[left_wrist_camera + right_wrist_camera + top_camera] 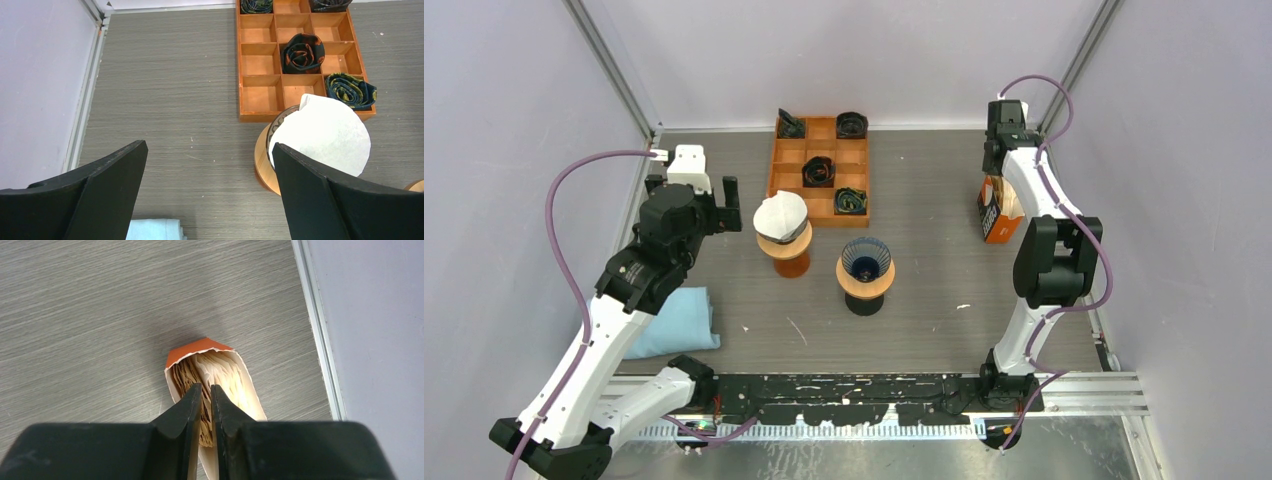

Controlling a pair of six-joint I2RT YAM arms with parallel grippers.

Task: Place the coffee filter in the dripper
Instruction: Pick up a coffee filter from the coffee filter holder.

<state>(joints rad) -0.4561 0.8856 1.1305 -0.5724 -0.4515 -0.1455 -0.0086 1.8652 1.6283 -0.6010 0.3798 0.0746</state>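
A white filter sits in the left dripper, centre-left of the top view.

At lower left a blue cloth lies on the table. At centre a second dripper with a dark blue bowl stands just right of the first. The left tool is spread wide and hangs apart from the filter, to its left. At the right edge the right tool is pressed almost together at the mouth of an orange pack of filters; whether it pinches one cannot be told. The pack's print is too small to read. Farthest back, a wooden tray holds dark rolls in four compartments.
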